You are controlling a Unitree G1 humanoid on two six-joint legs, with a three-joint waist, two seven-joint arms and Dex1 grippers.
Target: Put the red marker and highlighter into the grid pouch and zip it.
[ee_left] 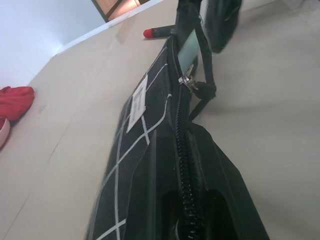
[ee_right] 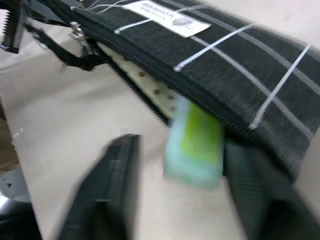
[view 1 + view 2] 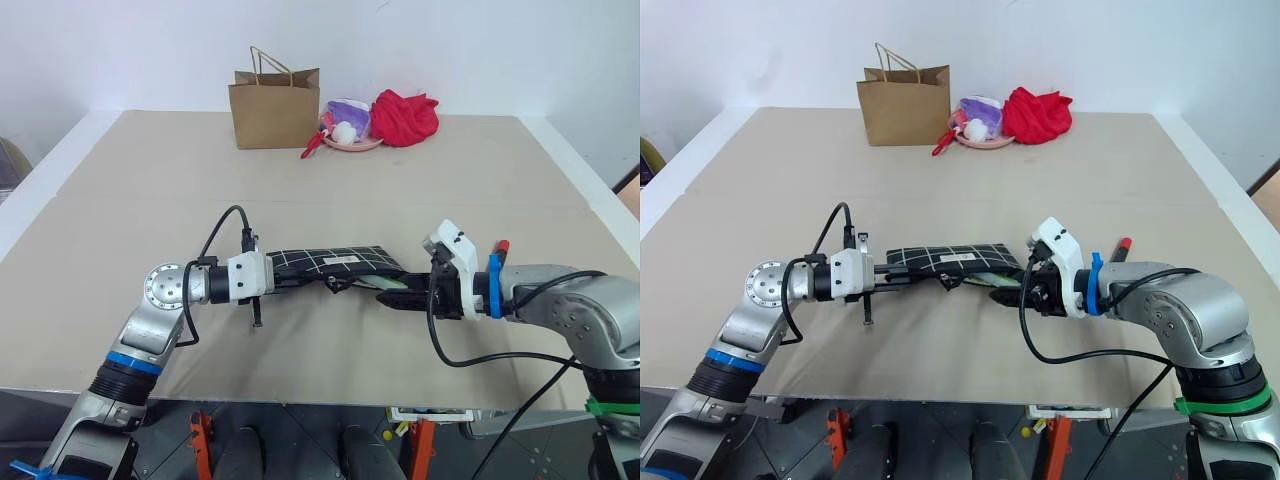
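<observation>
Reaching in level from the left, the left gripper (image 3: 268, 283) is clamped on one end of the grid pouch (image 3: 335, 262), holding it well above the surface (image 3: 420, 190). At the pouch's other end, the right gripper (image 2: 180, 200) angles down with its fingers spread either side of the highlighter (image 2: 195, 145), which pokes halfway out of the open zipper. The red marker (image 3: 500, 245) lies on the surface past the pouch, behind the right wrist.
</observation>
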